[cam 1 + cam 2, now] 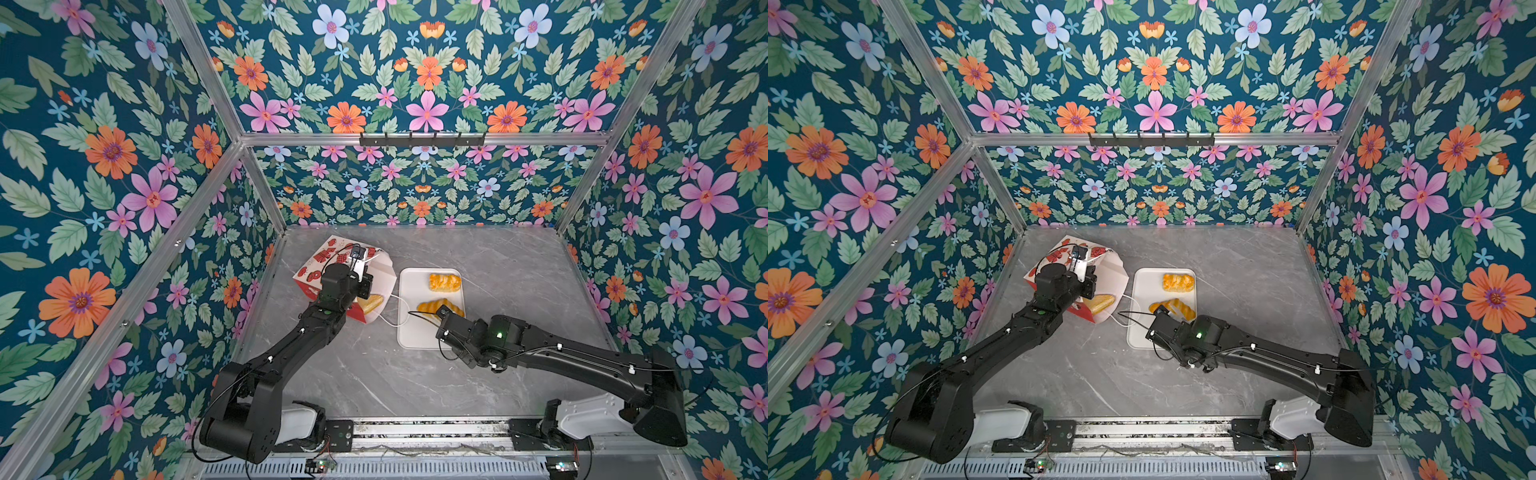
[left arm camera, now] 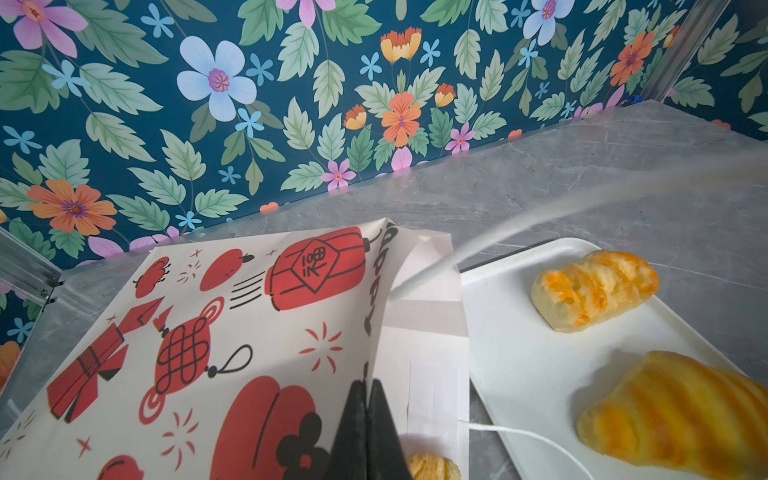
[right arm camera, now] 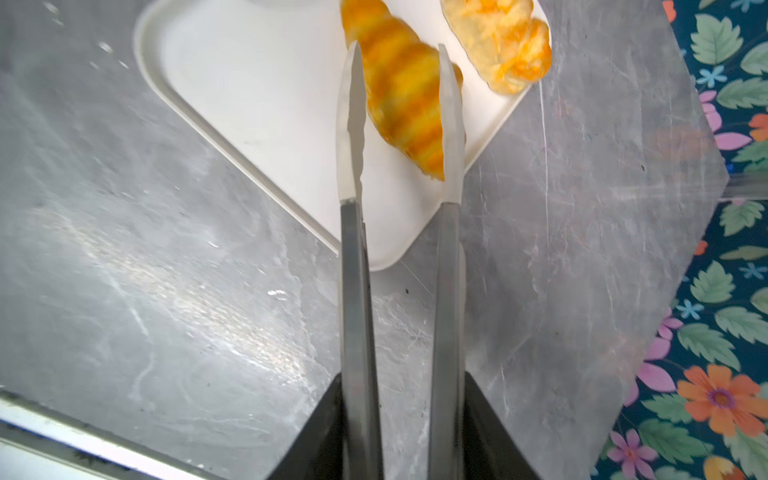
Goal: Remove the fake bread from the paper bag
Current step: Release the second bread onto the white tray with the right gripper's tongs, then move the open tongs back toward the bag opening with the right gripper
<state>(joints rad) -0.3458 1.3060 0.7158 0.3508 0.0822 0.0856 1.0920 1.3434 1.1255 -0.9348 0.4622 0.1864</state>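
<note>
Red-and-white printed paper is what my left hand (image 2: 368,399) is gripping. Its two black fingers (image 2: 351,428) are pressed together over the rim of the tall red paper gift bag (image 1: 322,259), one on the printed outside and one on the plain white lining.

The bag is lying tipped over near the left edge of the grey marbled tabletop (image 1: 498,257), toward its far-left corner. Its mouth is facing the flat white rectangular tray (image 1: 415,332), which is sitting just beside it at about mid-tabletop. In both top views I am seeing one pale golden toy pastry (image 1: 370,303) resting inside the bag's mouth, close under the left hand. A thin white cord handle (image 2: 536,434) is trailing from the mouth across the tray's rim on the bag's side.

Two more pieces are lying on the tray, a little apart from each other. A glossy golden flaky bun (image 1: 445,281) is sitting at the tray's far end, and a long orange-striped ridged roll (image 1: 432,306) is lying nearer the tray's middle.

I am holding my right hand (image 3: 398,45) over that striped roll. Its long grey fingers (image 3: 351,124) are standing parted, one on either side of the roll. From the blurred wrist view I cannot tell whether they are touching it.
</note>
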